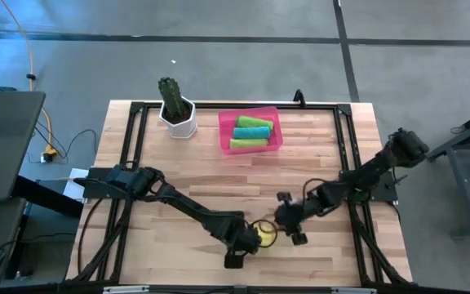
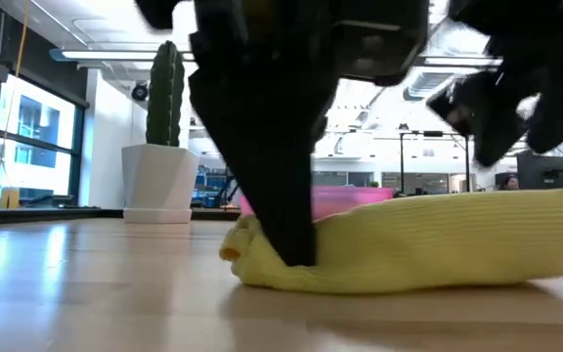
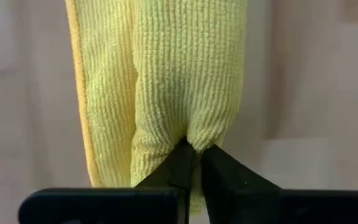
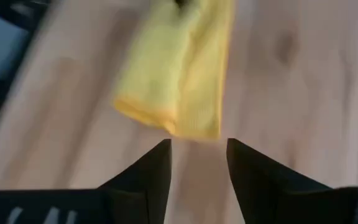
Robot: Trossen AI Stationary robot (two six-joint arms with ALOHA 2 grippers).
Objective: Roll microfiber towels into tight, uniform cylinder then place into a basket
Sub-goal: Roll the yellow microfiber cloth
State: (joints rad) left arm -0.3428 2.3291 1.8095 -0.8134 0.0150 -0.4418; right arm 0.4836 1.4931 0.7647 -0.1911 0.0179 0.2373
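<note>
Left gripper (image 3: 194,155) pinching one end of the rolled yellow towel (image 3: 185,81) at the table's near edge (likely to keep the roll tight); right gripper (image 4: 197,152) spread, just clear; pink basket (image 1: 226,137) far off.

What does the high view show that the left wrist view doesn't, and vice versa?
Only the high view: the whole table, both arms, the pink basket holding three rolled towels, two green and one teal, the potted cactus, and the right gripper beside the yellow towel.

Only the left wrist view: the left gripper with its fingers pinched together on one end of the rolled towel, the cloth's ribbed weave, and a loose flat edge running alongside the roll.

Both: the yellow towel on the wood, with the left gripper at it.
</note>
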